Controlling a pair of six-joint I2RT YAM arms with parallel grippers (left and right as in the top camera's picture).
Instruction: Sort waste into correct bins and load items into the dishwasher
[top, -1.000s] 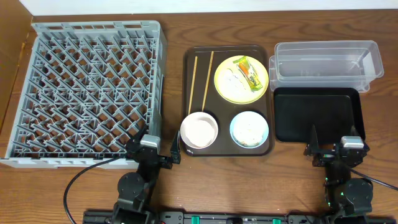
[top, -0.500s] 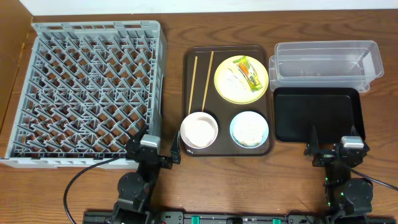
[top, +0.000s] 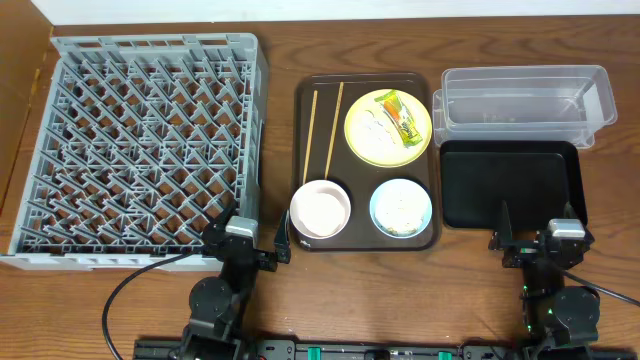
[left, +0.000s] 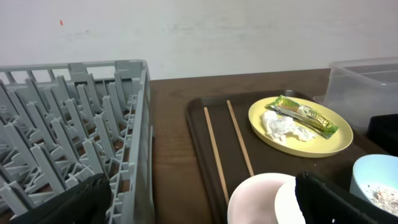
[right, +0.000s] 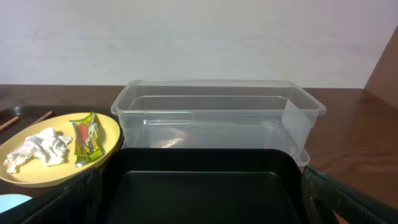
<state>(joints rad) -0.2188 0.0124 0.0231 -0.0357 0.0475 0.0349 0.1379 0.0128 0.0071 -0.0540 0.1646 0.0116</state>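
The yellow plate holds the green-and-yellow wrapper and the white tissue; both also show in the left wrist view and the right wrist view. Two chopsticks lie left of it. The white bowl and the light blue bowl with rice scraps sit in front. The grey dish rack is at the left. The clear tub and black tray are at the right. My left gripper and right gripper are open and empty near the front edge.
The plate, bowls and chopsticks rest on a dark brown serving tray in the middle. A cardboard edge lies left of the rack. Bare wooden table runs along the front.
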